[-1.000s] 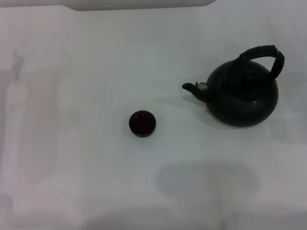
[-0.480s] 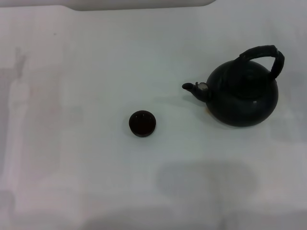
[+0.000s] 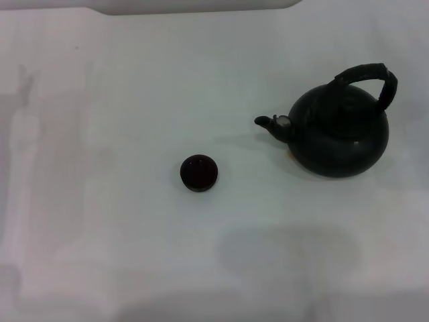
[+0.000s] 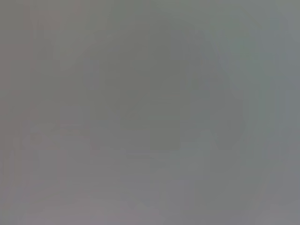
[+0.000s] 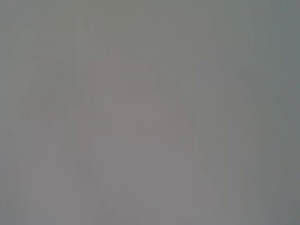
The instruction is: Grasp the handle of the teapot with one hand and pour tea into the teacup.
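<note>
white table (image 3: 120, 100), round black teapot (image 3: 338, 137), tiny teacup (image 3: 199, 172)

The teapot (image 3: 340, 135) stands upright on the table (image 3: 120, 100), well right of the teacup (image 3: 198, 172) (spout toward it).

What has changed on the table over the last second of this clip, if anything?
Nothing visibly changed. The teapot stands in the same spot on the robot's right, its handle arched upright and ungrasped, its spout pointing toward the teacup, which sits apart from it, unmoved. No gripper shows in the head view, and both wrist views show only a featureless grey.
</note>
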Controlling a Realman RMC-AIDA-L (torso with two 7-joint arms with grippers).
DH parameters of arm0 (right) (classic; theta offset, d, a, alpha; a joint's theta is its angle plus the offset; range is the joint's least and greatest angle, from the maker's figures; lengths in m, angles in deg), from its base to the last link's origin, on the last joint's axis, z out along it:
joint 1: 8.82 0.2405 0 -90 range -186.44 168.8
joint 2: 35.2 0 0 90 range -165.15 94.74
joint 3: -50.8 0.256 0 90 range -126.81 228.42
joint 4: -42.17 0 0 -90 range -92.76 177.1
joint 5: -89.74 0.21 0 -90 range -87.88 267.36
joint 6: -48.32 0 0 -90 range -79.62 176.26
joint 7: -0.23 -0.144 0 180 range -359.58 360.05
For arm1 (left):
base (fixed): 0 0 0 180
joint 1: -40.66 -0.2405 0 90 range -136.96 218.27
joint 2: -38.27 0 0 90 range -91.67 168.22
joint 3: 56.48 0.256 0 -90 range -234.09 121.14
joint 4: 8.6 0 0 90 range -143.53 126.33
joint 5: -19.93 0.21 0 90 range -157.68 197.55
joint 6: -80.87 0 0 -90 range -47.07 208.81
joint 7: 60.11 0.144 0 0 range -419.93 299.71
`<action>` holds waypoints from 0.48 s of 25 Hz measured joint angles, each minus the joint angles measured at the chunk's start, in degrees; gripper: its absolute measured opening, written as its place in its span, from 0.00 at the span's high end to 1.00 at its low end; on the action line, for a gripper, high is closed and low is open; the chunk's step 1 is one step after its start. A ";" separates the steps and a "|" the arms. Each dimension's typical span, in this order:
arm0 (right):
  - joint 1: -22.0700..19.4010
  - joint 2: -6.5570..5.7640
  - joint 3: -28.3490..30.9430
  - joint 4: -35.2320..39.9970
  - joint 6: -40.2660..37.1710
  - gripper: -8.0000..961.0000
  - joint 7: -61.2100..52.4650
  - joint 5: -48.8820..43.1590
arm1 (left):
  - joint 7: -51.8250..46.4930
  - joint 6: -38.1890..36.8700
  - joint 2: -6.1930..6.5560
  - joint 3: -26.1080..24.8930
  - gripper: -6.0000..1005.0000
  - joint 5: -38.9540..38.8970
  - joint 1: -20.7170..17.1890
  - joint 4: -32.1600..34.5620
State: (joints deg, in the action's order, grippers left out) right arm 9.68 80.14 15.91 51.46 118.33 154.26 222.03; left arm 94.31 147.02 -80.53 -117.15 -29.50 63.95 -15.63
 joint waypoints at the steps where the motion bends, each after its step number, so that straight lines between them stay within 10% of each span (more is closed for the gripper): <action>1: 0.05 -0.01 0.00 0.49 -0.35 0.32 0.01 0.02 | 0.00 0.09 0.03 -0.04 0.13 -0.05 0.00 0.08; 12: 0.10 0.00 0.00 0.01 -0.65 0.33 -0.16 0.08 | 0.00 0.38 -0.01 -0.09 0.13 -2.33 -0.70 0.33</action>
State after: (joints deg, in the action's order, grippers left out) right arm 9.79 80.14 15.91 51.47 117.68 154.10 222.11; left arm 94.31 147.39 -80.54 -117.24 -31.82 63.25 -15.30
